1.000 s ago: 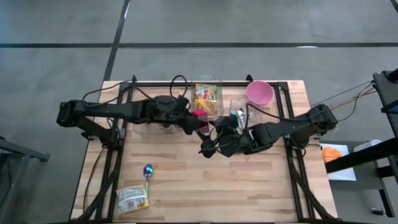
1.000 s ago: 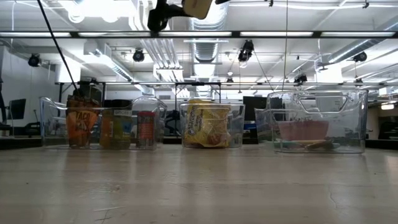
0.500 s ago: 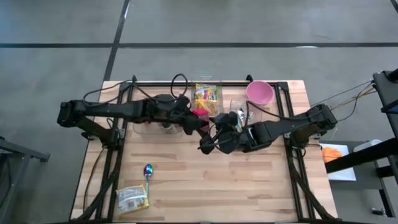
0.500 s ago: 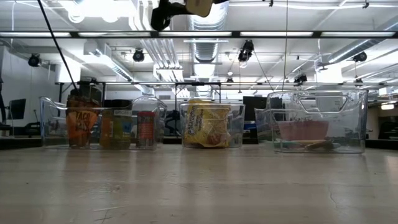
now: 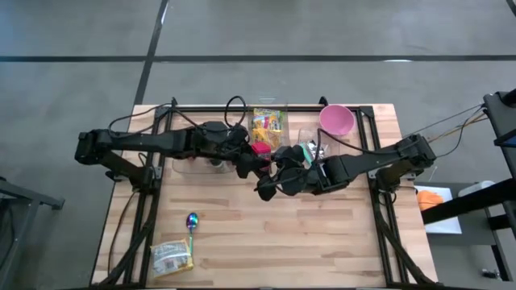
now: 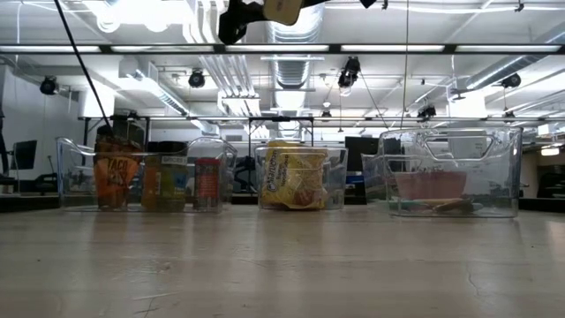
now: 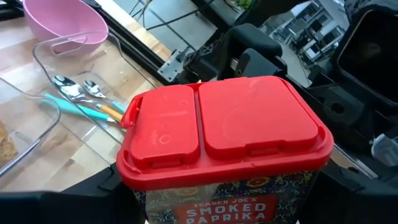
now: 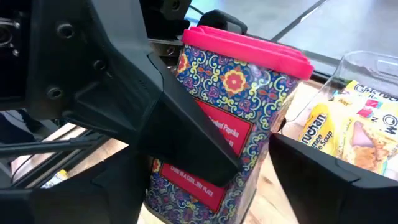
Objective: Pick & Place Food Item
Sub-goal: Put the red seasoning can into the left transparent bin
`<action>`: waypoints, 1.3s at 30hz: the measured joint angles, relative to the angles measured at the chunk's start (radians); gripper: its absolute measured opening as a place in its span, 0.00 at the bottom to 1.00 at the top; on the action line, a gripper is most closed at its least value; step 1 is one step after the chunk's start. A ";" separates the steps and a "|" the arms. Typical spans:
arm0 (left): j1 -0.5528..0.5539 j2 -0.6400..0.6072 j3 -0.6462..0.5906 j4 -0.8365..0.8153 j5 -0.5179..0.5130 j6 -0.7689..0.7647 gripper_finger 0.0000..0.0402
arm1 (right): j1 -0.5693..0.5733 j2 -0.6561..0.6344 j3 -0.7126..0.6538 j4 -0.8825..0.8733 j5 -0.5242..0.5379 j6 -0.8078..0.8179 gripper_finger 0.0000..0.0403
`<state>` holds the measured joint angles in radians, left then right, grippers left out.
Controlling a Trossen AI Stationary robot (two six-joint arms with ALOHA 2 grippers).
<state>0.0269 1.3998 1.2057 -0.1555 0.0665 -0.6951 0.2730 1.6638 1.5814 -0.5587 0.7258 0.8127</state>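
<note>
Holding mid-air over the table (image 5: 322,234), between the two arms: looks like a handoff of the paprika tin (image 7: 224,149). Largest first: table, with clear bins (image 6: 450,172) along the far edge, then both arms meeting near centre, then the tin. Left gripper (image 5: 251,163) is clamped on the tin, fingers along its lower sides in the left wrist view. Right gripper (image 8: 249,180) brackets the same tin, one finger across its printed face, the other standing just off the far side; I judge it not yet gripping, jaws still apart. Risks: if left releases before right has a firm squeeze, the tin drops to the wood. The right finger sits diagonally across the tin, so closing could twist or tilt it. Wrists are crowded, so collision is possible. Spoon (image 5: 192,220) and snack packet (image 5: 172,256) lie close together near the front-left.
</note>
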 joint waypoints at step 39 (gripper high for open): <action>0.003 0.002 -0.001 -0.040 -0.053 -0.129 0.74 | -0.044 0.001 0.000 -0.063 -0.029 0.162 0.51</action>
<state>0.0296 1.4017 1.2049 -0.1957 0.0136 -0.8237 0.2287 1.6652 1.5814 -0.6212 0.6971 0.9744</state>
